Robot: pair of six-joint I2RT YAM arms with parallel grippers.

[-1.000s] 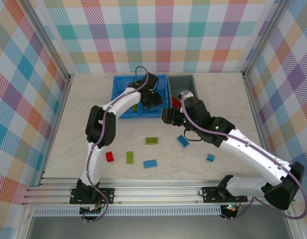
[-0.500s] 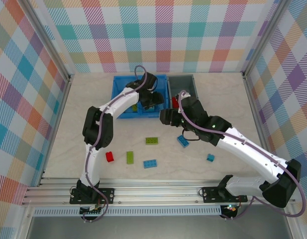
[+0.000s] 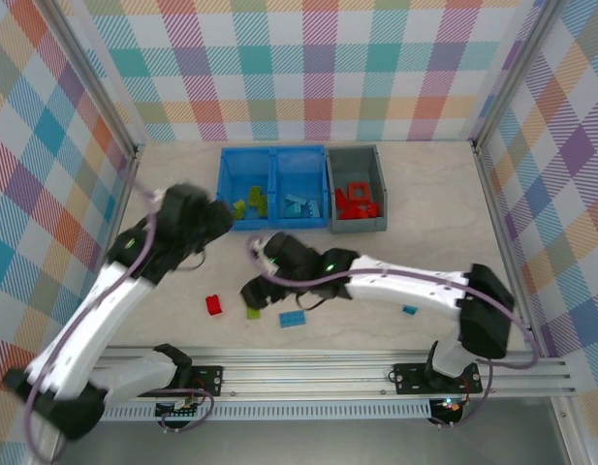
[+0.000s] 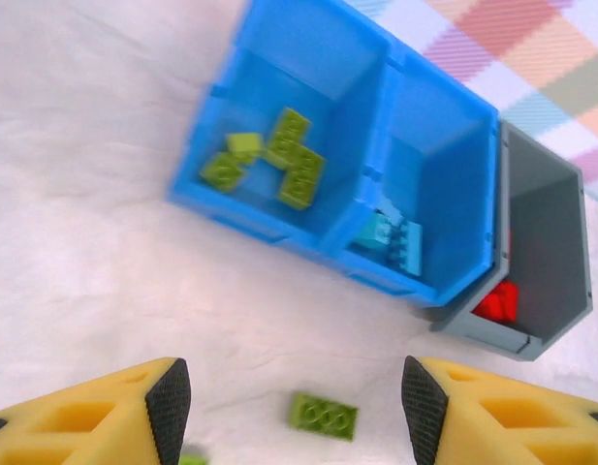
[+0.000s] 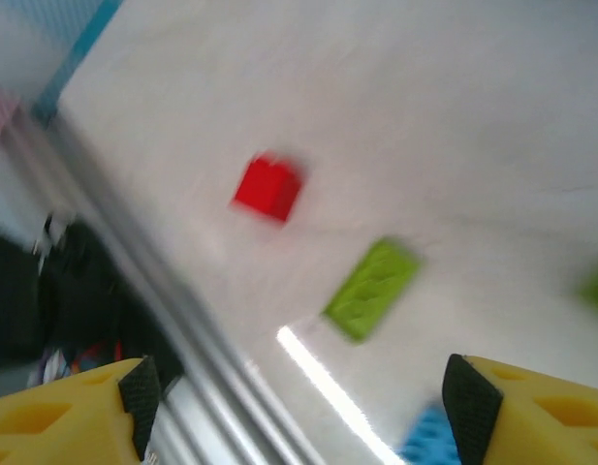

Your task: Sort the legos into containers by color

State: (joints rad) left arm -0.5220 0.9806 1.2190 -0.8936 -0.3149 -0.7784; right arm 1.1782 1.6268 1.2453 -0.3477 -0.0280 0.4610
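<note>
The blue bin (image 3: 272, 153) holds lime green legos (image 3: 251, 203) in its left compartment and light blue ones (image 3: 300, 204) in its right. Beside it the dark grey bin (image 3: 355, 157) holds red legos (image 3: 357, 201). My left gripper (image 3: 219, 218) hovers open and empty just in front of the blue bin (image 4: 395, 68), above a loose lime brick (image 4: 323, 417). My right gripper (image 3: 252, 291) is open and empty over the near table, with a red brick (image 5: 267, 187), a lime brick (image 5: 371, 289) and a blue brick (image 5: 429, 441) below it.
Loose on the near table lie a red brick (image 3: 214, 304), a lime brick (image 3: 253, 312), a blue brick (image 3: 292, 319) and a small blue brick (image 3: 410, 310). The aluminium rail (image 3: 308, 363) runs along the front edge. Checked walls close in the sides and back.
My left gripper has pulled back out of the blue bin, towards the left, and opened. My right arm has swung from the grey bin down and left to the loose bricks near the front.
</note>
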